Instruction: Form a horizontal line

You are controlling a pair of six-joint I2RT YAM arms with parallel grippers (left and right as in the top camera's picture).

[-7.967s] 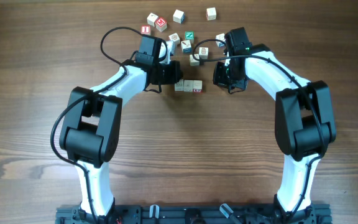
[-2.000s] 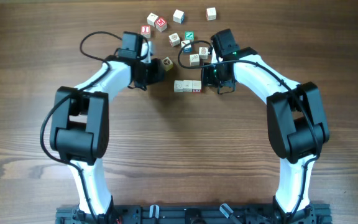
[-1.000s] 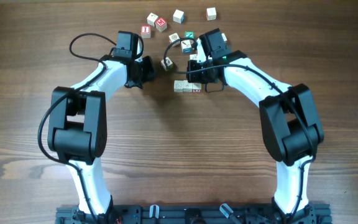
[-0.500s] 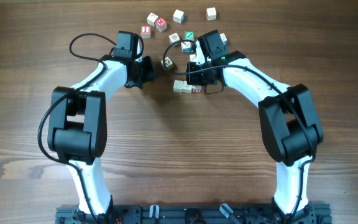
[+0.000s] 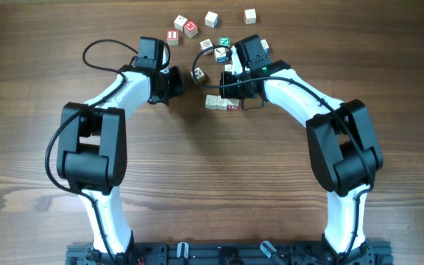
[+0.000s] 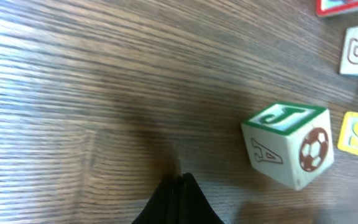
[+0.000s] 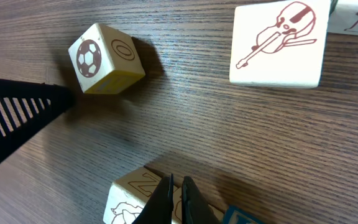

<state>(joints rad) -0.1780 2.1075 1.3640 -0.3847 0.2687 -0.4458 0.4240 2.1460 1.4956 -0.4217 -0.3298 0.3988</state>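
Horizontal line (image 5: pixel 222 103): three small pale wooden cubes, side to side and touching, on the far half of the table near its middle. The cube at the 3 o'clock end carries red marks.
Left gripper (image 5: pixel 174 83): fingers (image 6: pixel 180 198) clenched tip to tip, grasping nothing. It sits at 10 o'clock of the row, apart from it.
Right gripper (image 5: pixel 230 88): fingers (image 7: pixel 166 198) pressed almost together, nothing between them. It sits at 12 o'clock of the row, just beside it. In the wrist view the tips hang over a pale cube (image 7: pixel 135 198); contact cannot be told.
Football cube (image 5: pixel 197 73): lone cube between the two grippers, at 3 o'clock of the left one and clear of its tips. It shows a green J, a letter A, a football and an O.
Violin cube (image 7: pixel 278 42): pale face with a red violin drawing, apart from the football cube.
Loose cubes (image 5: pixel 191 28): scattered at 12 o'clock of the row, with red and green faces among them.
Table (image 5: pixel 212 184): dark wood grain.
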